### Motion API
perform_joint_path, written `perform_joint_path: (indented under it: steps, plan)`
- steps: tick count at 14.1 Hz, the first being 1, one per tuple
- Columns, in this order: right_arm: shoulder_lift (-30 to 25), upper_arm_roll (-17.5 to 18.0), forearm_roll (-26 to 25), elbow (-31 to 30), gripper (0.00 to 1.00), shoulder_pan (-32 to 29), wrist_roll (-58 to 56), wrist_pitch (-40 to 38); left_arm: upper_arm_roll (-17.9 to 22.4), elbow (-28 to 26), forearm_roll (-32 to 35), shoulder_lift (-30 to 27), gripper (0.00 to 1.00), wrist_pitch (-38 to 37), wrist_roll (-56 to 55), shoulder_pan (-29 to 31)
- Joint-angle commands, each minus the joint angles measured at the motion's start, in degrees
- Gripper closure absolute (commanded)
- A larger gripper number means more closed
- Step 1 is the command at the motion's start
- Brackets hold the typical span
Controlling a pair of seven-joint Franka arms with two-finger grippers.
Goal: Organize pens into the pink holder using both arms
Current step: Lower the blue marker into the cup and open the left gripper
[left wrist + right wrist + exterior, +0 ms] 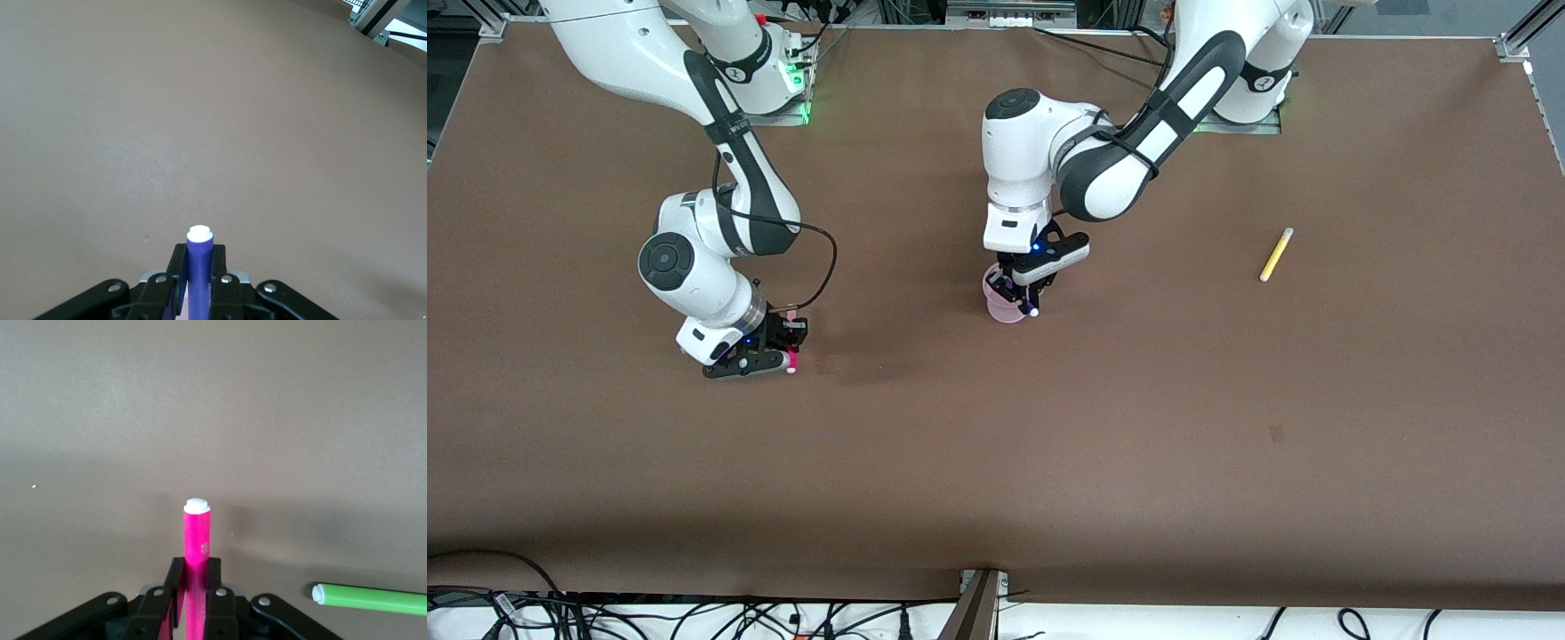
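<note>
The pink holder (1003,304), a small translucent cup, stands upright near the table's middle. The purple pen (197,273) with a white end is clamped between the left gripper's (1021,298) fingers over the holder. The magenta pen (195,567) is held by the right gripper (778,356). The green pen (370,598) lies flat just beside it. The yellow pen (1276,254) lies flat toward the left arm's end, its whitish end pointing to one o'clock.
</note>
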Motion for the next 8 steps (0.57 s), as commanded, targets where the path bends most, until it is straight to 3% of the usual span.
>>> perform_joint_path:
  steps: [1,2,5,7,8]
  plan:
    - [-0.97,0.18,0.98,-0.31,1.00,0.08,-1.20,-0.39,0.63,1.56,1.89,0.91,0.93,-0.87,-1.75,-0.92]
    - [-0.97,0.35,0.98,-0.22,1.00,0.16,-1.19,-0.39,0.72,1.83,1.80,0.91,0.67,-0.87,-2.62,-0.92]
    - [-0.97,0.44,0.98,-0.22,1.00,0.16,-1.02,-0.39,0.89,2.27,1.89,0.82,0.20,-0.87,-2.81,-0.83]
    - [-0.97,0.44,0.98,-0.13,1.00,0.16,-0.84,-0.39,1.16,2.35,1.89,0.48,0.00,-1.04,-2.55,-0.66]
    - [-1.05,0.44,0.98,-0.13,1.00,0.16,-0.76,-0.39,1.16,2.62,1.98,0.12,0.00,-1.82,-2.20,-0.13]
